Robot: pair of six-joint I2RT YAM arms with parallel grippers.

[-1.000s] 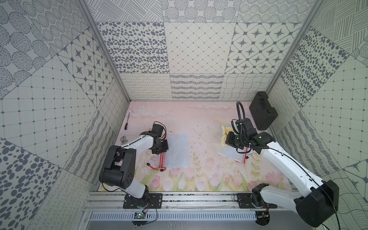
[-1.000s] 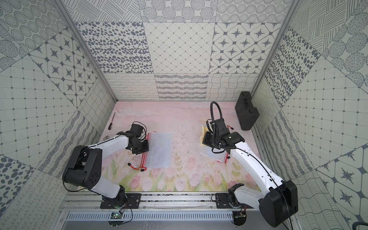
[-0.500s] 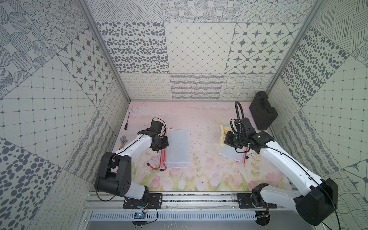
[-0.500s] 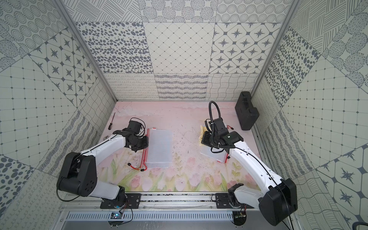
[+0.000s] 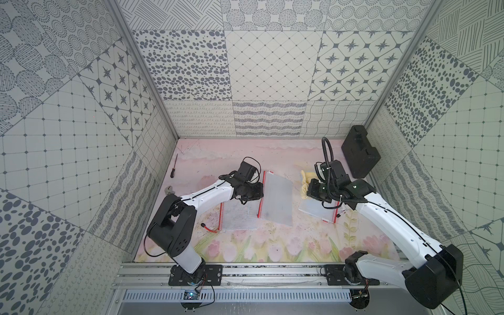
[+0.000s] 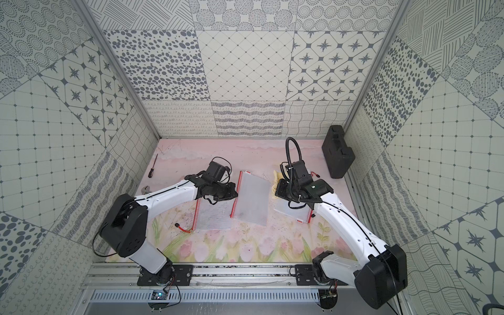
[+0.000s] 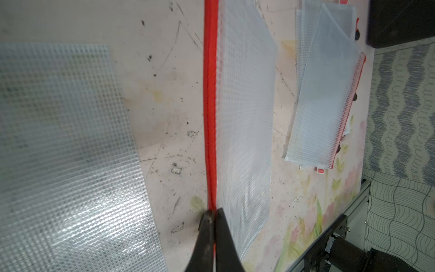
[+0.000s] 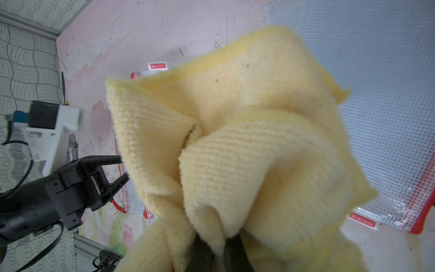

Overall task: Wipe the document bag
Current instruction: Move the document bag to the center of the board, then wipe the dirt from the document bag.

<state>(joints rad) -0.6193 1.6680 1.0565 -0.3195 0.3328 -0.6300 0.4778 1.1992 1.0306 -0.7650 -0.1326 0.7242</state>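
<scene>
We tilt the document bag point(image 5: 276, 200) up at mid worktop point(image 5: 272, 161), left gripper point(image 7: 213, 213) jaws shut on its red zip edge, so the right gripper point(image 8: 219, 246), jaws clamped on the yellow cloth point(image 8: 235, 141), can wipe it.

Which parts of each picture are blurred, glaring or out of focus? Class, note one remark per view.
Left wrist view: the flat bag nearest the lens is blurred, with white glare; the held bag is sharper. Right wrist view: the yellow cloth fills the frame, soft near the lens. Top views: even light, faint shadows.
</scene>
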